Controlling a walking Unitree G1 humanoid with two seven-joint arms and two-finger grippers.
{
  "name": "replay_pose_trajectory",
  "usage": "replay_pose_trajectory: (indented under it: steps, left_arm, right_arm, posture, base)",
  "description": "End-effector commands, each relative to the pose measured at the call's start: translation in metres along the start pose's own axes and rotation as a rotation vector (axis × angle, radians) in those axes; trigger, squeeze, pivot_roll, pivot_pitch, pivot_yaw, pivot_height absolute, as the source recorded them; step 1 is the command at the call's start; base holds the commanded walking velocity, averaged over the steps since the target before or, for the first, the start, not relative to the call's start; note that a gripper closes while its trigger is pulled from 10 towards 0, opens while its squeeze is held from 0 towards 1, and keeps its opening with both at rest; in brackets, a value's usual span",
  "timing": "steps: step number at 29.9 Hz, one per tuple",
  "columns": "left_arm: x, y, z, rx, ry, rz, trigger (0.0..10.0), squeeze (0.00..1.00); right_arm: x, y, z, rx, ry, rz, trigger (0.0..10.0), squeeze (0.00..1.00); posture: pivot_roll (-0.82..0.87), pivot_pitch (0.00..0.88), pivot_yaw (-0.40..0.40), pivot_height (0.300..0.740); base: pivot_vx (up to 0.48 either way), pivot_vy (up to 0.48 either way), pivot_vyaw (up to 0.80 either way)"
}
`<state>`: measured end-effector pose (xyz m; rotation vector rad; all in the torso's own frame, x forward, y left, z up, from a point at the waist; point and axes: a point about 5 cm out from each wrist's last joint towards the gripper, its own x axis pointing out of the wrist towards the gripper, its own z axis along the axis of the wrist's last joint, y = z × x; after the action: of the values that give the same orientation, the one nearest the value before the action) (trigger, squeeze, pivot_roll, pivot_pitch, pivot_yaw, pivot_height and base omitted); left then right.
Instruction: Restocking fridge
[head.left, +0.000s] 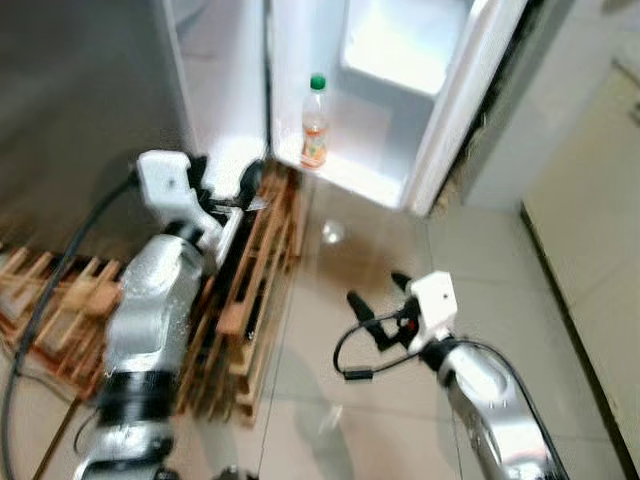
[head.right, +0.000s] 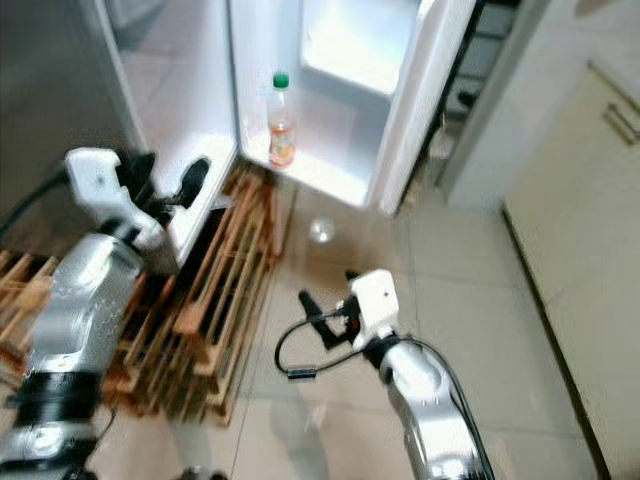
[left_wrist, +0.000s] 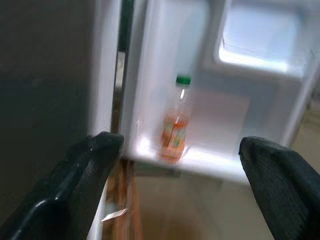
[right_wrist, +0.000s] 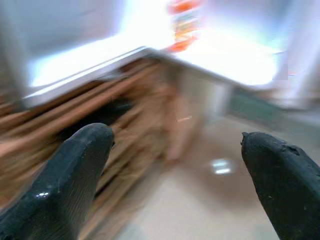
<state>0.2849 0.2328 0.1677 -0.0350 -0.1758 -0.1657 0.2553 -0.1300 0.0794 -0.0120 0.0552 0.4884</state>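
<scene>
Right eye view: cabinet handle (head.right: 622, 122) beside fridge (head.right: 330, 110).

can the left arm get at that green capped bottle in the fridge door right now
Probably yes. The left tool is open and raised near the fridge door, and the bottle stands alone on the bottom door shelf with nothing between them.

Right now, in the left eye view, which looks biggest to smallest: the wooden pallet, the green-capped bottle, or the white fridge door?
1. White fridge door
2. Slatted wooden pallet, partly hidden by the left arm, so this ranking is unsure
3. Green-capped orange drink bottle, clearly smallest
</scene>
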Motion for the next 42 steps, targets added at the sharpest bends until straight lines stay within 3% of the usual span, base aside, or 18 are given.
replay_pose_trajectory:
  steps: [1, 3, 6, 9, 13, 16, 19, 23, 25, 27, 35, 39, 42]
  left_arm:
    - [-0.034, 0.038, -0.010, 0.026, 0.073, 0.190, 10.0, 0.00]
    - [-0.044, 0.039, -0.020, 0.022, 0.102, 0.234, 10.0, 0.00]
    - [-0.048, 0.023, -0.038, -0.019, 0.130, 0.284, 10.0, 0.00]
    - [-0.051, 0.013, -0.041, -0.021, 0.132, 0.276, 10.0, 0.00]
    - [-0.059, 0.017, -0.043, -0.033, 0.142, 0.308, 10.0, 0.00]
    - [-0.080, 0.031, -0.049, 0.004, 0.179, 0.400, 10.0, 0.00]
    - [-0.085, 0.037, -0.049, 0.006, 0.175, 0.467, 10.0, 0.00]
    - [-0.072, 0.027, -0.045, 0.020, 0.155, 0.452, 10.0, 0.00]
    - [-0.054, 0.009, -0.038, 0.020, 0.114, 0.386, 10.0, 0.00]
    - [-0.046, 0.000, -0.036, 0.017, 0.094, 0.360, 10.0, 0.00]
    - [-0.021, -0.026, -0.050, -0.002, 0.123, 0.307, 10.0, 0.00]
    - [-0.016, -0.040, -0.050, -0.034, 0.105, 0.288, 10.0, 0.00]
    - [-0.017, -0.038, -0.050, -0.088, 0.097, 0.323, 10.0, 0.00]
  right_arm:
    - [0.003, -0.021, 0.024, -0.067, -0.128, -0.124, 10.0, 0.00]
    - [0.008, -0.024, 0.034, -0.077, -0.168, -0.150, 10.0, 0.00]
    - [0.017, -0.023, 0.041, -0.080, -0.182, -0.136, 10.0, 0.00]
    - [0.023, -0.018, 0.040, -0.088, -0.179, -0.110, 10.0, 0.00]
    - [0.026, -0.016, 0.041, -0.085, -0.184, -0.108, 10.0, 0.00]
    - [0.029, -0.018, 0.040, -0.059, -0.177, -0.114, 10.0, 0.00]
    - [0.029, -0.021, 0.032, -0.041, -0.146, -0.135, 10.0, 0.00]
    - [0.030, -0.022, 0.021, -0.019, -0.106, -0.150, 10.0, 0.00]
    - [0.030, -0.021, 0.013, -0.024, -0.078, -0.147, 10.0, 0.00]
    - [0.028, -0.025, 0.008, -0.017, -0.059, -0.168, 10.0, 0.00]
    - [0.019, -0.036, 0.002, -0.002, -0.039, -0.230, 10.0, 0.00]
    - [0.019, -0.037, 0.001, -0.011, -0.029, -0.215, 10.0, 0.00]
    - [0.024, -0.035, 0.003, -0.023, -0.026, -0.191, 10.0, 0.00]
  posture:
    - [-0.05, 0.000, -0.041, 0.740]
    - [-0.04, 0.000, -0.045, 0.740]
    - [-0.02, 0.000, -0.058, 0.740]
    - [-0.01, 0.000, -0.067, 0.740]
    - [0.00, 0.000, -0.072, 0.740]
    - [0.01, 0.000, -0.085, 0.740]
    - [0.02, 0.000, -0.093, 0.740]
    - [0.03, 0.000, -0.099, 0.740]
    - [0.03, 0.000, -0.091, 0.740]
    - [0.02, 0.000, -0.084, 0.740]
    - [-0.03, 0.000, -0.078, 0.740]
    - [-0.03, 0.000, -0.100, 0.740]
    - [-0.03, 0.000, -0.113, 0.740]
  base:
    - [0.000, 0.000, 0.00]
    - [0.000, 0.000, 0.00]
    - [0.000, 0.000, 0.00]
    - [0.000, 0.000, 0.00]
    - [0.000, 0.000, 0.00]
    - [0.000, 0.000, 0.00]
    - [0.000, 0.000, 0.48]
    - [0.000, 0.000, 0.78]
    - [0.000, 0.000, 0.74]
    - [0.000, 0.000, 0.72]
    - [0.000, 0.000, 0.67]
    - [0.000, 0.000, 0.63]
    - [0.000, 0.155, 0.61]
